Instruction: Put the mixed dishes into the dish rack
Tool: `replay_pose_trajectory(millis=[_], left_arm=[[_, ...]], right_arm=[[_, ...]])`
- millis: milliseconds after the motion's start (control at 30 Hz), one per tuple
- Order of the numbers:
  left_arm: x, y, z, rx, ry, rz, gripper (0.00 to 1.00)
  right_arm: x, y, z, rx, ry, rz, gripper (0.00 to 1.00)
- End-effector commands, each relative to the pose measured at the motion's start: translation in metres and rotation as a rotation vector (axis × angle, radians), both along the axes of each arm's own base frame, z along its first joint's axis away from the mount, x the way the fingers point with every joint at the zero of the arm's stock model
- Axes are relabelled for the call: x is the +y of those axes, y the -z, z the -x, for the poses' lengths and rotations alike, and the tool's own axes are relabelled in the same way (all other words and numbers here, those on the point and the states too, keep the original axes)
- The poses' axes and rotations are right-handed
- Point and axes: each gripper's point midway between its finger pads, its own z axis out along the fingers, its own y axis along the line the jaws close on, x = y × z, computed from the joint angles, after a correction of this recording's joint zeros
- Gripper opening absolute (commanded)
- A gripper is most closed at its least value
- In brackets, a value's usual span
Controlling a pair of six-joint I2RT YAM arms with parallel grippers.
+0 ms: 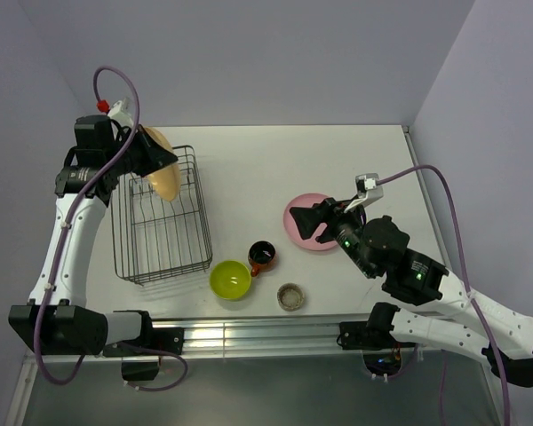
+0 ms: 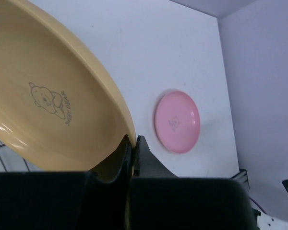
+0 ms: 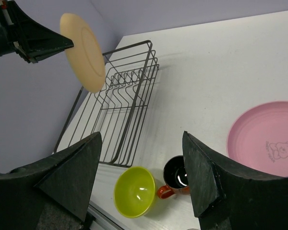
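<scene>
- The yellow-orange plate (image 2: 53, 96) hangs on edge in mid-air, tilted, over the far end of the dish rack (image 1: 202, 209), with a small bear drawing showing on its face.
- The left gripper (image 2: 133, 140) is clamped on the plate's rim, its two black fingers pressed close together around the edge.
- The dish rack, a black wire basket with upright prongs, stands on the left part of the white table (image 1: 249, 169) with no dish resting in it.
- The pink plate (image 2: 177, 121) lies flat on the table well to the right of the rack and carries the same bear print.
- The right gripper (image 3: 140, 138) hovers high above the pink plate with its jaws spread wide and nothing between them. From above it overlaps the plate's right side, but it does not touch the plate.
- The red-orange mug (image 1: 262, 256) stands upright between rack and pink plate, its inside dark and its handle turned toward the near edge.
- The lime-green bowl (image 1: 230, 280) sits open side up just beside the mug, near the rack's near right corner.
- The grey-beige cup (image 1: 290, 295) stands close to the table's near edge, a little right of the bowl and apart from it.
</scene>
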Motion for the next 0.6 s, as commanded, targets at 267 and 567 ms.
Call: replay_pose_trajectory(millis=[267, 567], left_arm=[[0.004, 0.001, -0.002, -0.080, 0.190, 0.114, 0.00], [0.012, 0.013, 0.004, -0.085, 0.275, 0.226, 0.00]], right_arm=[[0.001, 0.002, -0.007, -0.009, 0.024, 0.022, 0.75], [0.002, 0.003, -0.007, -0.009, 0.019, 0.026, 0.76]])
